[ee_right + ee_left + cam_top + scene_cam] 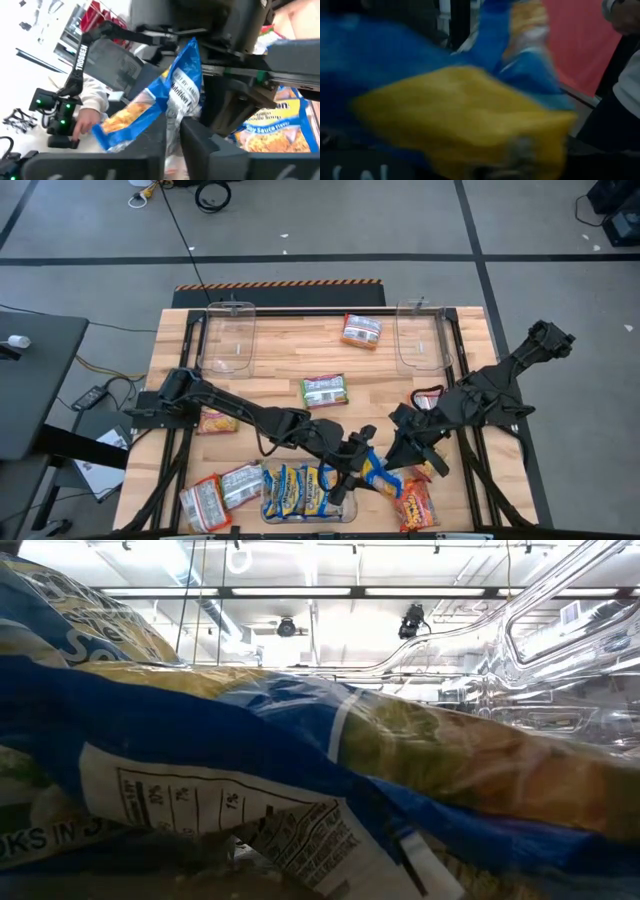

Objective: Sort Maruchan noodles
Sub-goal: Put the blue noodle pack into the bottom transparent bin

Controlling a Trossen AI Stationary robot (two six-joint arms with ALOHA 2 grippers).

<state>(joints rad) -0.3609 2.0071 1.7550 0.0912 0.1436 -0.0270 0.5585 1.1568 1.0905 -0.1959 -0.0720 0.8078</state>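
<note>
- Left gripper [352, 463] at near table edge, touching blue-and-yellow packet [375, 471]; opening not discernible.
- Right gripper [172, 131] narrowly parted, pinching same packet's end.
- Blue packets [300, 492] in near bin [268, 515].

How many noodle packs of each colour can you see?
Blue-and-yellow crinkly plastic noodle packets: 4
Orange-red crinkly plastic noodle packets: 5
Green-and-silvery crinkly plastic noodle packets: 2
Total: 11 that show from above; more may be hidden.
</note>
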